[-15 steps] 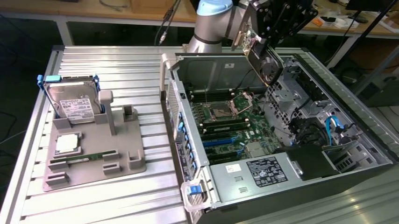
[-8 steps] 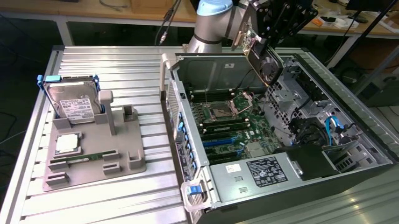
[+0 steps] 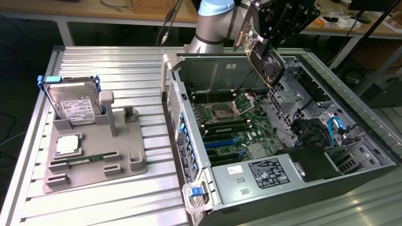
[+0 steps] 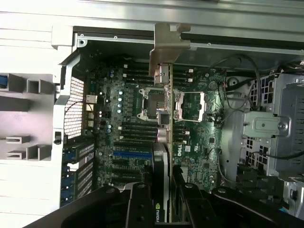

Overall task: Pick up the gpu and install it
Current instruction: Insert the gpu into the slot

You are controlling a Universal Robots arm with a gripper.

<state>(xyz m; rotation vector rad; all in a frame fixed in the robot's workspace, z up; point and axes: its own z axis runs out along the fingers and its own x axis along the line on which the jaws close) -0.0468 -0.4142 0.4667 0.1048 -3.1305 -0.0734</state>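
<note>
Two holders sit on the ribbed aluminium table: a grey moulded fixture on the exterior view's left and an open computer case on its right. Fixture contents: a silver hard drive with a white label, upright in a blue-edged carrier; a square silver processor chip lying flat in front of it; a narrow green memory stick lying on edge in a groove. Case contents: a green motherboard with a square metal CPU socket, rows of long black slots, blue slot tabs, a boxy power supply with a black label at the near end, and a blue cable looping by the perforated metal drive cage. The gpu hangs tilted in the air above the far end of the case, clear of the board and seated in no slot. It is a thin dark card with a silver bracket and a black round-fan cooler. The black gripper is clamped on it, and in the wrist view the fingers press either face of the card, which is seen edge-on over the socket. The robot arm, grey with a pale blue cap, stands behind the case.
</note>
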